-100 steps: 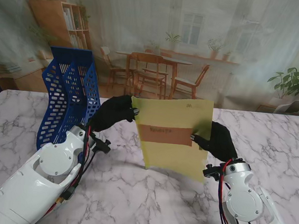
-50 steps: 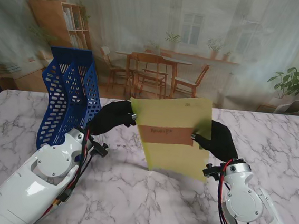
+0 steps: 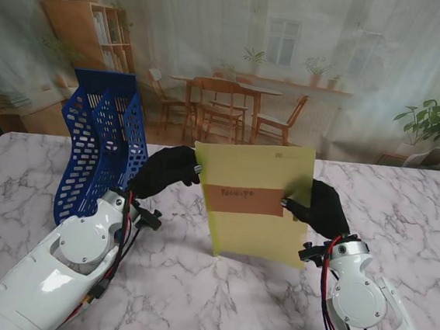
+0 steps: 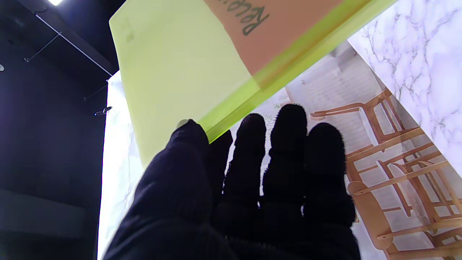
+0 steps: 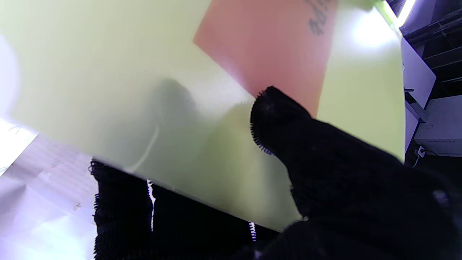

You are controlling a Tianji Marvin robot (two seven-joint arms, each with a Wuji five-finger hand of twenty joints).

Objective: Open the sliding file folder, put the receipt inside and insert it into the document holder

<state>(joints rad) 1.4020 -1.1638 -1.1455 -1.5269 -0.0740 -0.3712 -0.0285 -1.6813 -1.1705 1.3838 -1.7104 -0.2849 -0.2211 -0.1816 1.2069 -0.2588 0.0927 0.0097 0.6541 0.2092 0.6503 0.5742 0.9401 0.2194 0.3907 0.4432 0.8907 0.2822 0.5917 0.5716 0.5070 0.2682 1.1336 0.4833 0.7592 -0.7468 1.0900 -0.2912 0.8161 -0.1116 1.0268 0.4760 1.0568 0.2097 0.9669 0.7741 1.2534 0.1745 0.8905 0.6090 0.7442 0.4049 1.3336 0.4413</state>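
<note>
The document holder (image 3: 97, 149) stands left of the folder (image 3: 255, 203), receipt (image 3: 242, 198) inside.

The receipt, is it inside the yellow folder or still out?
Inside: the receipt shows as a brownish strip through the translucent yellow folder, with yellow all round it.

Both arms are glossy white, rounded shells with a round disc cap at the wrist joint. Red and black cables run along each forearm's inner side. The left hand (image 3: 166, 171) and right hand (image 3: 323, 208) wear black knitted, fuzzy-textured gloves over all five fingers.
</note>
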